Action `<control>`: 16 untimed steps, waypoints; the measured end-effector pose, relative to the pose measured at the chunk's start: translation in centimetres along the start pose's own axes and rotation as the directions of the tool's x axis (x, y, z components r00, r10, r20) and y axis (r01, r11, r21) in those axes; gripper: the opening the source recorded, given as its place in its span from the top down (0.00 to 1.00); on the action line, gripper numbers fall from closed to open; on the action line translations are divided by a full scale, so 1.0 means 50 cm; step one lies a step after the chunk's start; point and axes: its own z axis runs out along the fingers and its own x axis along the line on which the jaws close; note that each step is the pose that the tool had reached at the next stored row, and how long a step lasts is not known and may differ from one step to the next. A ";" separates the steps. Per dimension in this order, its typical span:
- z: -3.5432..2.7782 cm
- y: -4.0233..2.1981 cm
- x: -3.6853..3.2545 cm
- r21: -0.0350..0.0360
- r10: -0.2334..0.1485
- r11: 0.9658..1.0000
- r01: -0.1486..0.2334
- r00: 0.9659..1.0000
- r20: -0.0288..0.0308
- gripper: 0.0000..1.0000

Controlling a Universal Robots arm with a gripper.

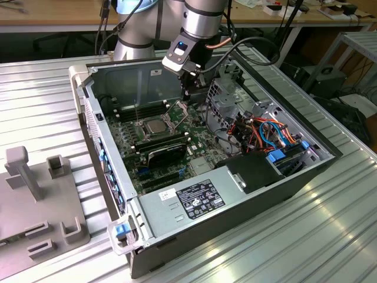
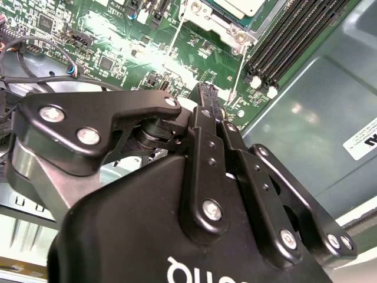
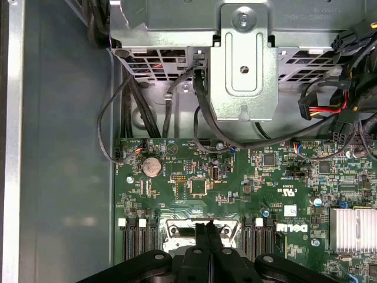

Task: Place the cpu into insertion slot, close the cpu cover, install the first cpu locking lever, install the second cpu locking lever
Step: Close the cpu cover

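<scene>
The cpu (image 1: pixel 154 125), a silvery square, lies flat in the insertion slot (image 1: pixel 143 131) on the green board inside the open computer case. The cpu cover (image 1: pixel 179 109) stands tilted up at the socket's far side, and a thin lever (image 1: pixel 136 113) rises at the other side. My gripper (image 1: pixel 187 97) hangs tip-down just above the raised cover, fingers shut together with nothing between them. In the second wrist view the gripper (image 2: pixel 204 93) points at the board, with the cpu's corner (image 2: pixel 238 5) and socket frame (image 2: pixel 215 23) beyond. In the first wrist view the gripper (image 3: pixel 209 229) overlaps the socket rim (image 3: pixel 177 227).
Black memory slots (image 1: pixel 166 143) flank the socket. A metal drive cage (image 3: pixel 244 65) and bundled cables (image 1: pixel 271 132) crowd the exterior view's right. A power supply (image 1: pixel 194 197) fills the near side. A finned heatsink (image 3: pixel 353 227) sits on the board. A grey fixture (image 1: pixel 35 194) lies outside the case.
</scene>
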 end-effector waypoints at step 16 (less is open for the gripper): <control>0.065 0.019 0.001 0.006 0.000 1.000 0.000 1.000 0.000 0.89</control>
